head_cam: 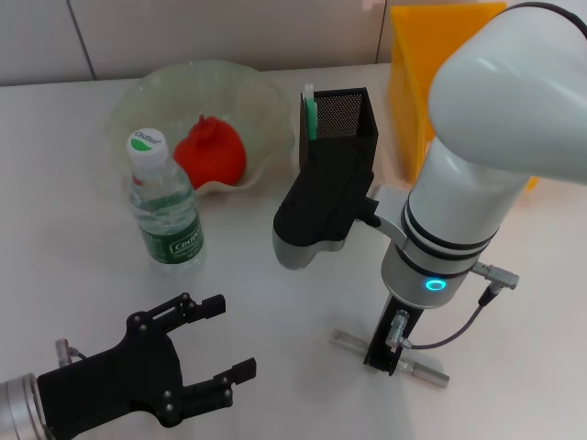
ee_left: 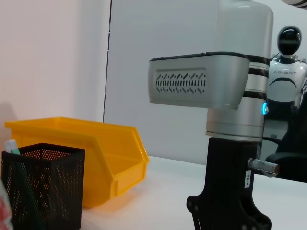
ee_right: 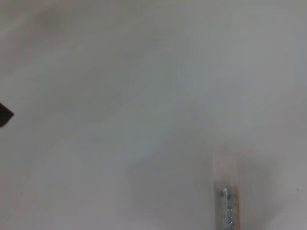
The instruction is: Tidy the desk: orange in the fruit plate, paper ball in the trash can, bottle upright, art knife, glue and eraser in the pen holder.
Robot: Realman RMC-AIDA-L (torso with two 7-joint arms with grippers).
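A silvery art knife (head_cam: 429, 371) lies flat on the white desk at the front right. My right gripper (head_cam: 387, 353) is down on its middle; its end shows in the right wrist view (ee_right: 225, 206). At the front left my left gripper (head_cam: 229, 339) hovers open and holds nothing. The bottle (head_cam: 165, 211) stands upright with its white cap on. Behind it, a red-orange fruit (head_cam: 213, 154) sits in the translucent fruit plate (head_cam: 147, 92). The black mesh pen holder (head_cam: 341, 119) (ee_left: 43, 187) holds a green-and-white item (head_cam: 309, 110). Paper ball and eraser are out of view.
A yellow bin (head_cam: 431, 73) (ee_left: 96, 153) stands at the back right beside the pen holder. My right arm (ee_left: 230, 96) rises tall between the pen holder and the desk's front, blocking part of the bin. Bare desk lies between the two grippers.
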